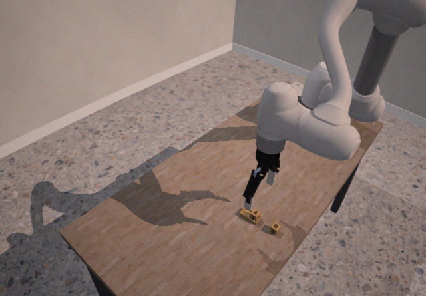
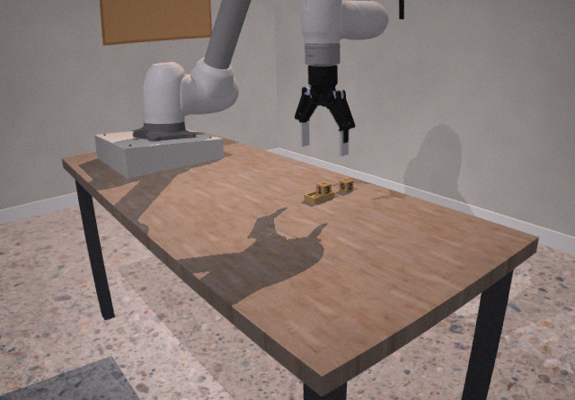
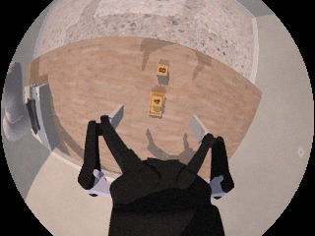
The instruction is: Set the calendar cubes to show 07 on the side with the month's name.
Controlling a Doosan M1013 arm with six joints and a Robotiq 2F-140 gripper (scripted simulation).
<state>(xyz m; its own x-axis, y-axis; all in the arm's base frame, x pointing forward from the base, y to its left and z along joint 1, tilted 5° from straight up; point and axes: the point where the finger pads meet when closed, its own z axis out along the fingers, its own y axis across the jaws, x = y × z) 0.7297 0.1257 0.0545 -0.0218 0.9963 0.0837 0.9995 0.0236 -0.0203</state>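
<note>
- One gripper, centre of the exterior view, hangs above the table; fingers spread wide, nothing between them.
- One tray mid-frame, w/ one cube seated in it.
- Second cube just right of the tray, on bare wood.
- Digits too small to read reliably; arm cut off at the frame top.
</note>
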